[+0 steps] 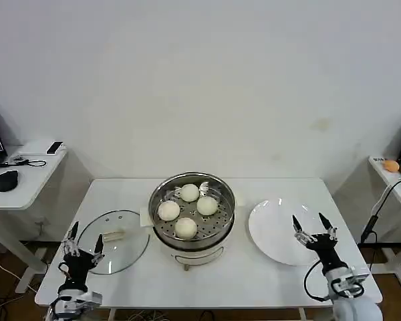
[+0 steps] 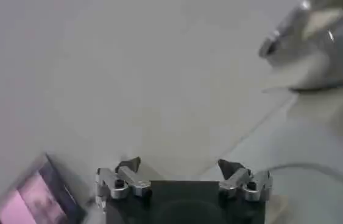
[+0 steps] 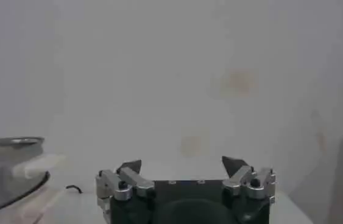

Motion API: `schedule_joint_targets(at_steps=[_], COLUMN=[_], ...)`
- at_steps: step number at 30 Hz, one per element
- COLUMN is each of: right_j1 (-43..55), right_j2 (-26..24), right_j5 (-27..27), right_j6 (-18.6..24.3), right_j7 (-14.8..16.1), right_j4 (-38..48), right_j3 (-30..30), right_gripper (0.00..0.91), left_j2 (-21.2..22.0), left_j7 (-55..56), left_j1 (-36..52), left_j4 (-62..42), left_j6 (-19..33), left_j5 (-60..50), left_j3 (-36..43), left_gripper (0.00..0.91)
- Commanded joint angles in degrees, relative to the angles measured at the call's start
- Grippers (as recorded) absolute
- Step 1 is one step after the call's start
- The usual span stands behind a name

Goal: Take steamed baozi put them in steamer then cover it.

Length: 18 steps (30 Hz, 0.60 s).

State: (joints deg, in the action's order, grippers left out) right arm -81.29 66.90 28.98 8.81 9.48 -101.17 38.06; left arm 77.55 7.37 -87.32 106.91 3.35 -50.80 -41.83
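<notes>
Several cream-white steamed baozi [image 1: 189, 192] lie on the perforated tray inside the shiny steel steamer [image 1: 159, 190] at the table's centre. The cover [image 1: 113, 241], a clear glass lid with a cream bar handle, lies flat on the table left of the steamer. My left gripper [image 1: 83, 239] stands open over the near-left edge of the cover, holding nothing. My right gripper [image 1: 311, 225] is open above the near-right part of the white plate [image 1: 271, 224]. From the left wrist, the open left gripper [image 2: 180, 166] faces the wall with the steamer [image 2: 317, 42] off to one side.
The white plate lies right of the steamer. A side desk [image 1: 27, 175] with a mouse and phone stands at far left; another desk [image 1: 391, 170] with an orange object is at far right. A cable [image 1: 377, 207] hangs beside it. The steamer's rim [image 3: 7, 164] shows from the right wrist.
</notes>
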Motion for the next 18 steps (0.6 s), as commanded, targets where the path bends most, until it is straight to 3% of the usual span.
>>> schedule_joint_targets(at_steps=[1, 18], right_j1=[-1.37, -2.36], right_j2=[1.19, 1.95], right_j5=[-1.00, -2.11], right_j6=[0.50, 0.79], right_j7=[-0.68, -0.64], right_j4=[-2.47, -2.80], right_j3=[0.05, 2.52], right_gripper=[0.907, 0.907], left_j2=[-2.12, -1.94], left_j7=[7.06, 0.66], left_j1=[2.95, 10.56], left_j4=[-10.66, -16.30], left_j6=[-4.18, -7.19], left_j5=[-24.98, -25.26], left_j3=[4.05, 6.73], left_gripper=[0.907, 0.907])
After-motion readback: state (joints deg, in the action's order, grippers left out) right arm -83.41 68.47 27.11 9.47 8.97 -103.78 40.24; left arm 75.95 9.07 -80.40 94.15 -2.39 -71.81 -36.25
